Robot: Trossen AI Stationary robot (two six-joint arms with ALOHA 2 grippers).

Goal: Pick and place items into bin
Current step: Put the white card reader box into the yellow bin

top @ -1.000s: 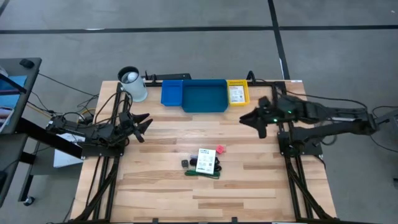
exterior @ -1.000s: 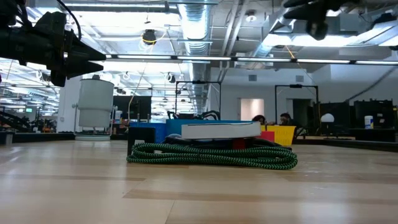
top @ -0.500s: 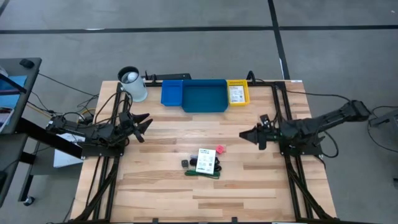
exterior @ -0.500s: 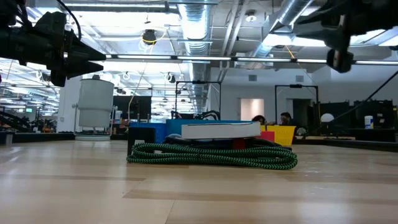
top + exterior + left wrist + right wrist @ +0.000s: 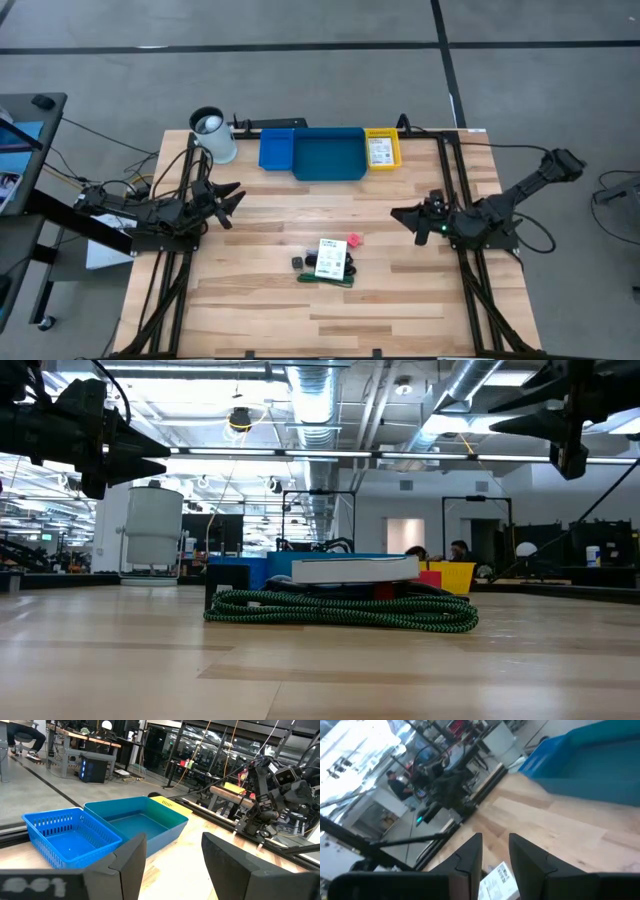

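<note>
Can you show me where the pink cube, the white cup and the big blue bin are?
pink cube (image 5: 354,240), high view, its top face
white cup (image 5: 214,135), high view, its side wall
big blue bin (image 5: 328,172), high view, its near rim

Three bins stand in a row at the table's twelve o'clock edge: one small blue bin (image 5: 275,149), one large teal bin (image 5: 328,155), one yellow bin (image 5: 381,149). One white cup (image 5: 214,135) sits at eleven o'clock. Near centre lie one white card (image 5: 331,258), one pink-red cube (image 5: 354,240), one black block (image 5: 298,263) and one green-black cable bundle (image 5: 327,280).
</note>
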